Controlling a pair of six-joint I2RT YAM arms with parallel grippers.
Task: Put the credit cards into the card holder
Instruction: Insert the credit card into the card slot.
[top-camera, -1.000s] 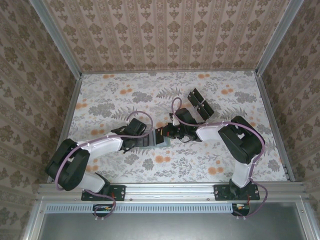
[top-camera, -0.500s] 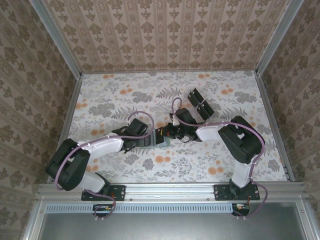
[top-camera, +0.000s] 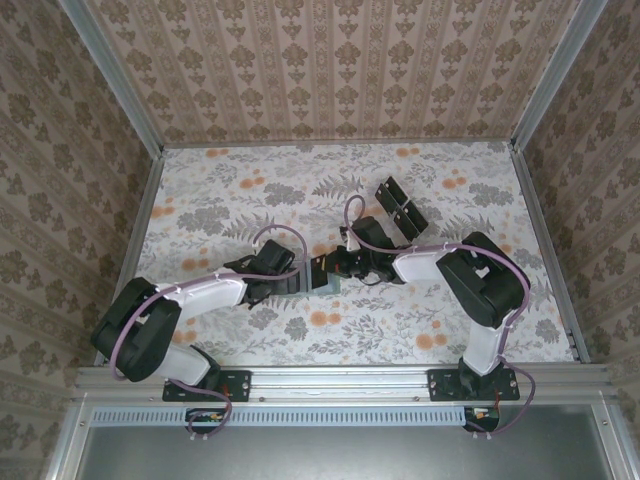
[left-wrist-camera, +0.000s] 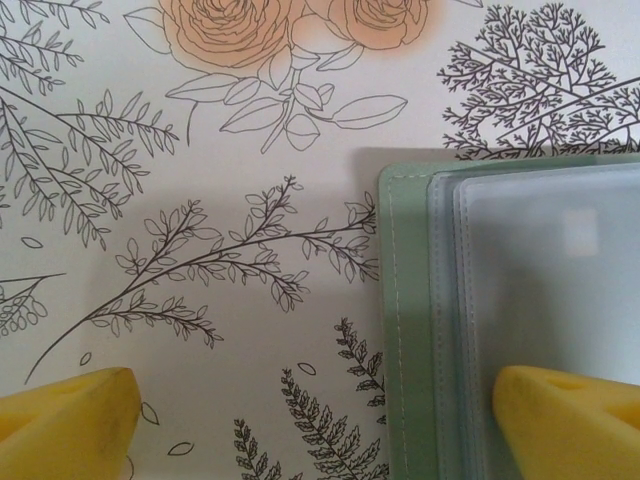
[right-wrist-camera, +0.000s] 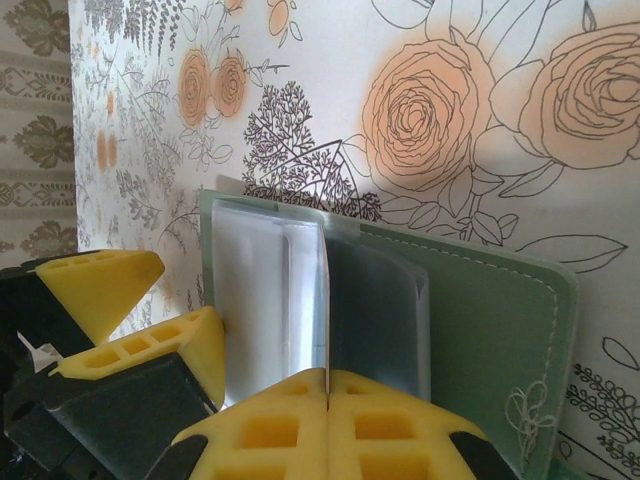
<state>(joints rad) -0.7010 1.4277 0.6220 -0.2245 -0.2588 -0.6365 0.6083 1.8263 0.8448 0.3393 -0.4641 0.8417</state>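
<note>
The grey-green card holder (right-wrist-camera: 480, 320) lies open on the flowered table, with clear sleeves stacked on its left half. My right gripper (right-wrist-camera: 327, 375) is shut on one thin clear sleeve leaf (right-wrist-camera: 326, 300) and holds it upright, on edge. My left gripper (left-wrist-camera: 320, 425) is open low over the holder's edge (left-wrist-camera: 405, 330); its one fingertip (left-wrist-camera: 565, 410) is over the sleeves and the other is over bare table. From above, both grippers meet at the holder (top-camera: 334, 287) in mid-table. The black credit cards (top-camera: 405, 215) lie behind the right arm, apart from both grippers.
Patterned walls close in the table (top-camera: 220, 200) on three sides, with metal rails along its edges. Both arms' purple cables (top-camera: 275, 232) loop above the wrists. The left gripper's yellow fingers (right-wrist-camera: 105, 285) sit close beside the right gripper.
</note>
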